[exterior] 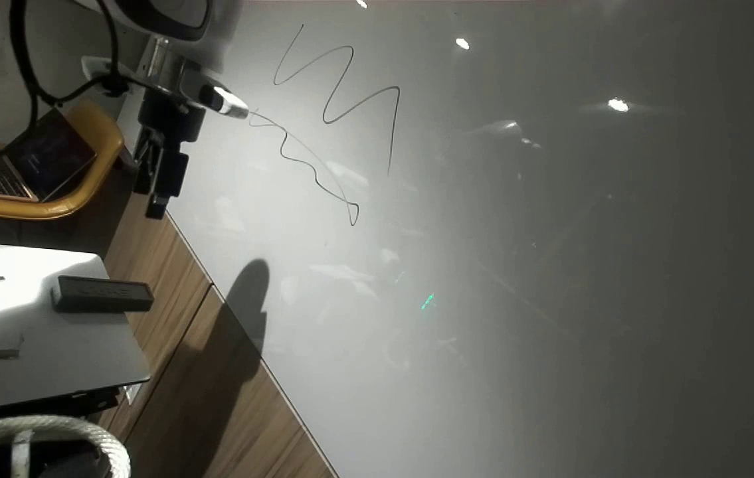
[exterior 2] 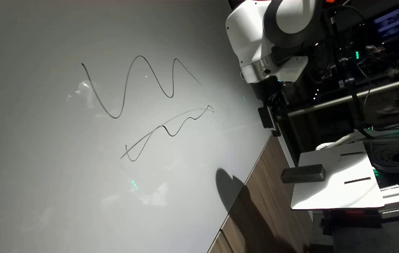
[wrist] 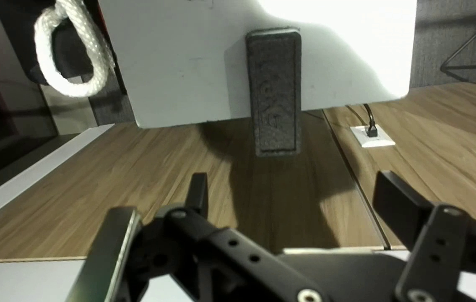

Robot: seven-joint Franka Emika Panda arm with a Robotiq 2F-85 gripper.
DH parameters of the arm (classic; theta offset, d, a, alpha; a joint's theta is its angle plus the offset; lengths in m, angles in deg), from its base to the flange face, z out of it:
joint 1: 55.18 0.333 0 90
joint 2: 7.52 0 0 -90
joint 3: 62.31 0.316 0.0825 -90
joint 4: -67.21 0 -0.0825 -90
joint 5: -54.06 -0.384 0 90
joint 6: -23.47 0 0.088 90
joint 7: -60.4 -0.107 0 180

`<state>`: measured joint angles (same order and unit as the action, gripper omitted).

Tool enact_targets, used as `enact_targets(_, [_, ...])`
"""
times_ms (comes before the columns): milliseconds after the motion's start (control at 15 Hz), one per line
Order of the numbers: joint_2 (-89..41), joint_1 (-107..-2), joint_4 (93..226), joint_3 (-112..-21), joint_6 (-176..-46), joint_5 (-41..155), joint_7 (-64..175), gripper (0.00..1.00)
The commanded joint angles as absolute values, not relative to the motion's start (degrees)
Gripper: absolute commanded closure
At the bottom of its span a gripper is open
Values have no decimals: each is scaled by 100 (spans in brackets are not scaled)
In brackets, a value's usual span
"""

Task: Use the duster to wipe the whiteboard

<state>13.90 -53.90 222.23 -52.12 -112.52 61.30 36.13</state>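
Although the gripper (wrist: pixel 298 199) is roughly lined up w/ the duster (wrist: pixel 274 92), it isn't holding it: jaws wide apart, nothing btwn them. Per the wrist view, the duster lies beyond them, a touch left of the gap's middle, long axis running up the frame, i.e. square-ish to the closing direction, so they should meet its long sides w/o much turning. It sits on the white tabletop (wrist: pixel 170 84), nearer end overhanging the edge that faces the whiteboard (exterior: pixel 549 372). Both exterior views put the gripper higher in frame, apart; true drop's hard to judge. Next move prob. = lowering onto it.
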Motion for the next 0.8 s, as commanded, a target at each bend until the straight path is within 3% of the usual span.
enact_targets(0, [1018,-5583,22441,-5234,-11934,6394,3727,0])
enact_targets(733, [17,-5602,22406,-5570,-12804,6178,4185,0])
